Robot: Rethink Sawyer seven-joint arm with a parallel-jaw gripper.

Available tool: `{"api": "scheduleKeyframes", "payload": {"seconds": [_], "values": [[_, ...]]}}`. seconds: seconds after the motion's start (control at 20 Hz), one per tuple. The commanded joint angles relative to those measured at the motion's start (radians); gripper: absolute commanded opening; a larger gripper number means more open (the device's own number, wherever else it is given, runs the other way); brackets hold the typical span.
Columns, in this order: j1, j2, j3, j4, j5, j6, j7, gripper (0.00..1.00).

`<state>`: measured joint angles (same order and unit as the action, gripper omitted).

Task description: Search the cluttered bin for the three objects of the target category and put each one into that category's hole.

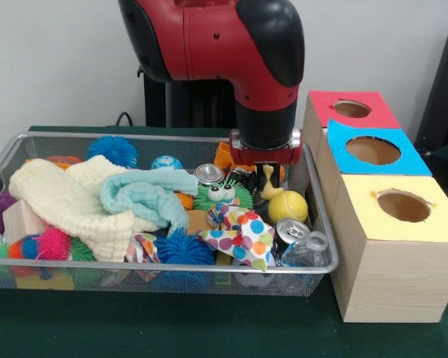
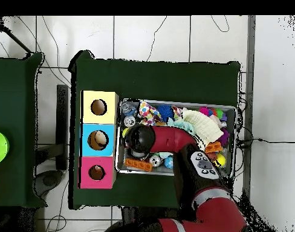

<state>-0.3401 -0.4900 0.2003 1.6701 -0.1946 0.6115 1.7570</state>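
The silver wire-mesh basket [image 1: 157, 267] is full of clutter and also shows in the overhead view [image 2: 232, 109]. My gripper [image 1: 267, 176] reaches down into its back corner nearest the boxes. A small pale-yellow toy figure [image 1: 270, 188] is at the gripper. I cannot tell whether it is held. No yellow duck or brown-and-white figure shows clearly. In the overhead view the arm's black wrist [image 2: 137, 139] hides the gripper.
Three wooden boxes stand beside the basket, each with a hole in its top: red [image 1: 351, 110], blue [image 1: 373, 151], yellow [image 1: 403, 206]. A cream towel [image 1: 63, 201], teal cloth [image 1: 145, 195], polka-dot cloth [image 1: 243, 233], spiky balls [image 1: 113, 149], yellow ball [image 1: 287, 206] and cans [image 1: 288, 231] fill the basket.
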Motion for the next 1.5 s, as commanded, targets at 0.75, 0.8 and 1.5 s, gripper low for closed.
{"api": "scheduleKeyframes", "payload": {"seconds": [0.75, 0.8, 1.5], "values": [[0.068, -0.124, -0.045, -0.099, -0.050, 0.216, 0.028, 0.00], [0.071, -0.129, -0.050, -0.103, -0.049, 0.233, 0.026, 0.00], [0.120, -0.194, -0.063, -0.101, -0.005, 0.319, 0.096, 0.00]]}}
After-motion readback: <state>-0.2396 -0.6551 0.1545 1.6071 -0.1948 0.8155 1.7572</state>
